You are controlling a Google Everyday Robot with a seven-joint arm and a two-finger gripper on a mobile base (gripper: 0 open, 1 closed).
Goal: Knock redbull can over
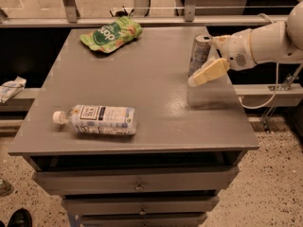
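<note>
The redbull can (200, 51) stands upright near the back right of the grey table (156, 98). It is slim, silver and blue, with a shiny top. My gripper (207, 71), cream coloured on a white arm, reaches in from the right. It sits low, right against the can's lower right side and partly in front of its base. I cannot tell whether it touches the can.
A clear water bottle (97, 119) with a white cap lies on its side at the front left. A green snack pouch (111, 34) lies at the back left. A metal rail (142, 20) runs behind the table. Drawers (137, 186) are below the tabletop.
</note>
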